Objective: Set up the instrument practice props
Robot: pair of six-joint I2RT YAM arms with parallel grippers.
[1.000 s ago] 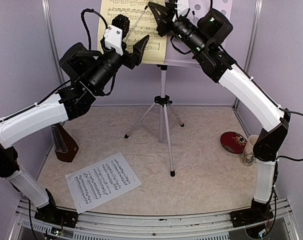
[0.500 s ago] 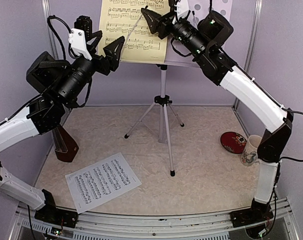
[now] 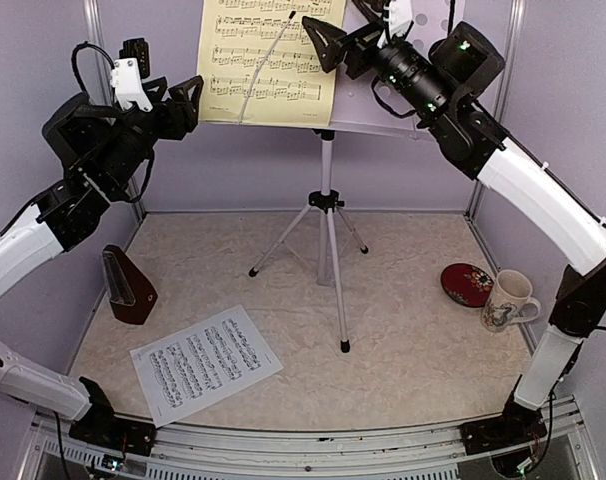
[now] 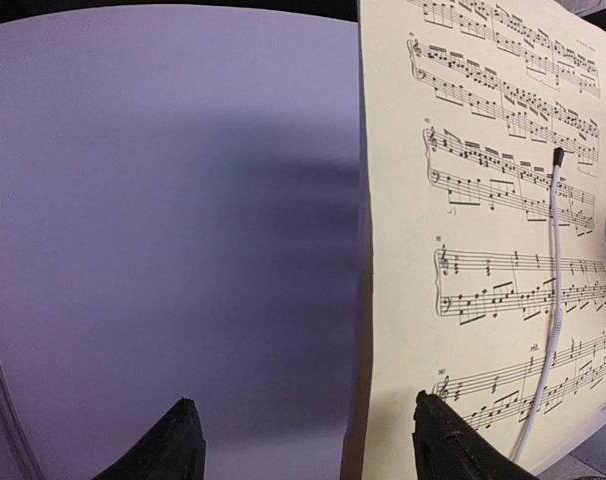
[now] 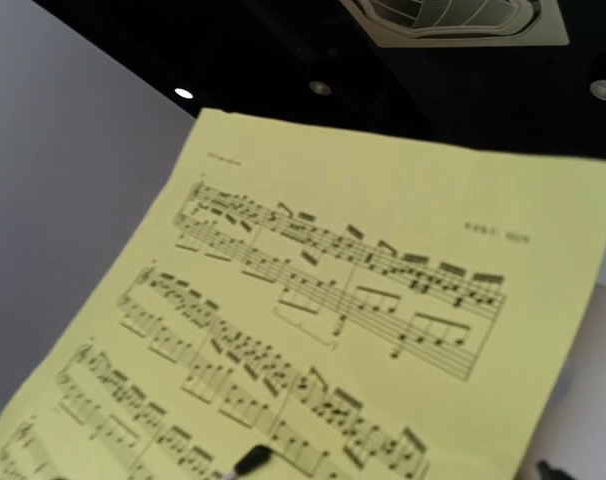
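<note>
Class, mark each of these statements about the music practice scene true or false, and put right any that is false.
1. The yellow sheet sits on the music stand. True.
2. The white sheet is on the stand as well. False: it lies flat on the table, near the metronome.
3. The left gripper is clamping the yellow sheet. False: its jaws are open with nothing between them.
4. The mug stands upright beside the red dish. True.
</note>
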